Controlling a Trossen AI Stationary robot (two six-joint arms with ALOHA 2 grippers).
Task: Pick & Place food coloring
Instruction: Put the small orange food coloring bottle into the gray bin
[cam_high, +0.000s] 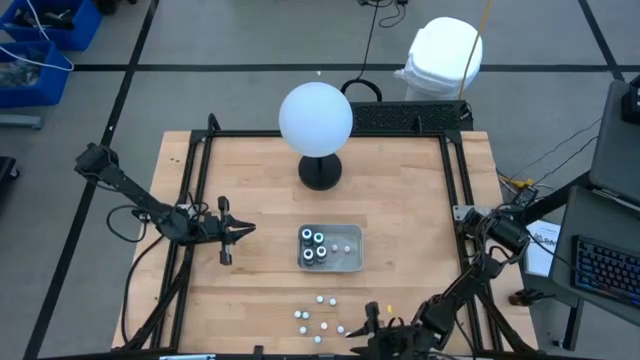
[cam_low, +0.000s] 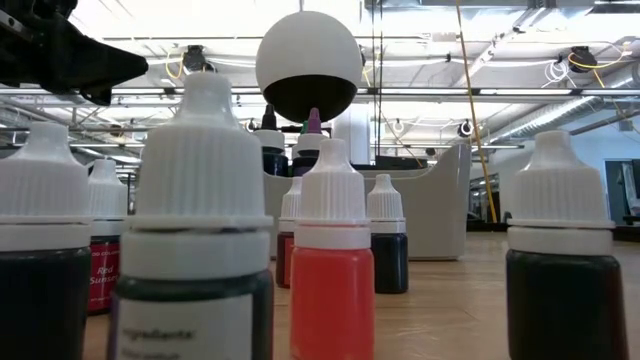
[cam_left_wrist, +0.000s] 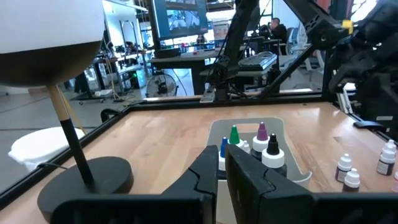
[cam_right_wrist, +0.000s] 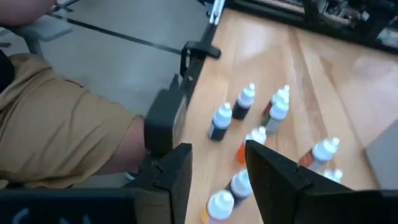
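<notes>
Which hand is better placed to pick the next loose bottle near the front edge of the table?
Probably the right hand: it hovers open beside the loose bottles. The left hand waits left of the tray.
</notes>
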